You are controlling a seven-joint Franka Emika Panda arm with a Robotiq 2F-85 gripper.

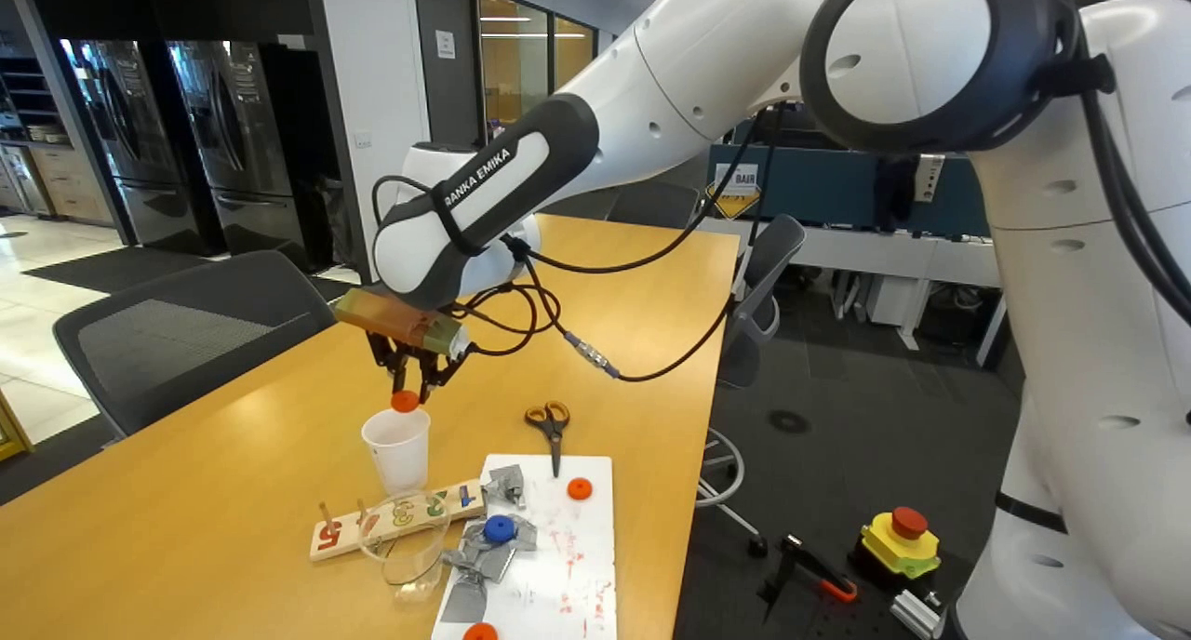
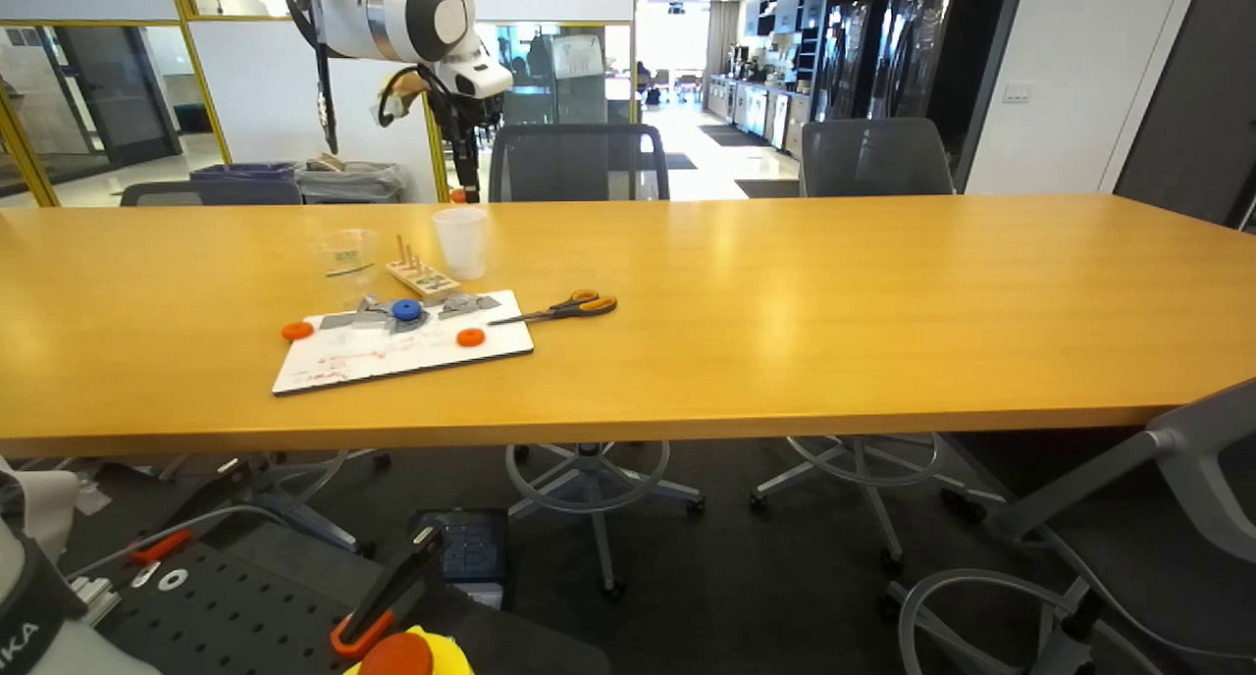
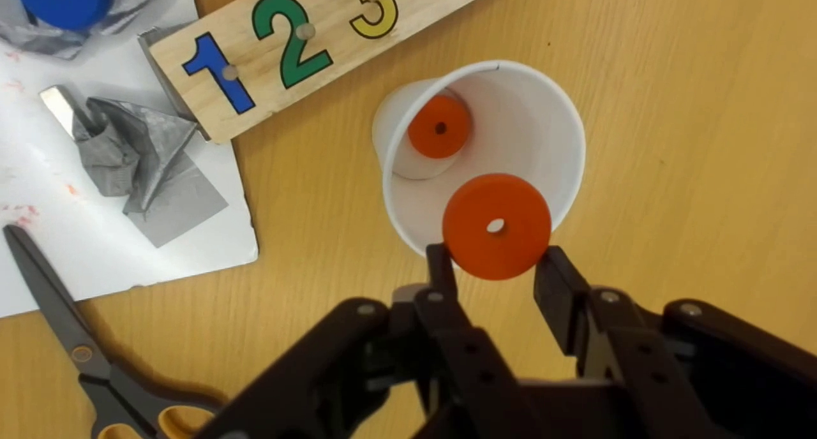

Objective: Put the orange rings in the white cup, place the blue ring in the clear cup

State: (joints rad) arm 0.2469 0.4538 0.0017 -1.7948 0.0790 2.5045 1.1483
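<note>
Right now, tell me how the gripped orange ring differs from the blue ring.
The gripper holds the orange ring in the air, while the blue ring rests on crumpled grey material. The orange ring is above the white cup; the blue ring is over the white board. Both are round with a central hole.

Gripper (image 2: 465, 194) holds orange ring (image 2: 457, 195) above white cup (image 2: 461, 245). Clear cup (image 2: 346, 261) near peg strip (image 2: 423, 280). On whiteboard (image 2: 422, 350): blue ring (image 2: 406, 309), second orange ring (image 2: 471, 337), tip of scissors (image 2: 566, 310); third orange ring (image 2: 297, 331) at edge.
</note>
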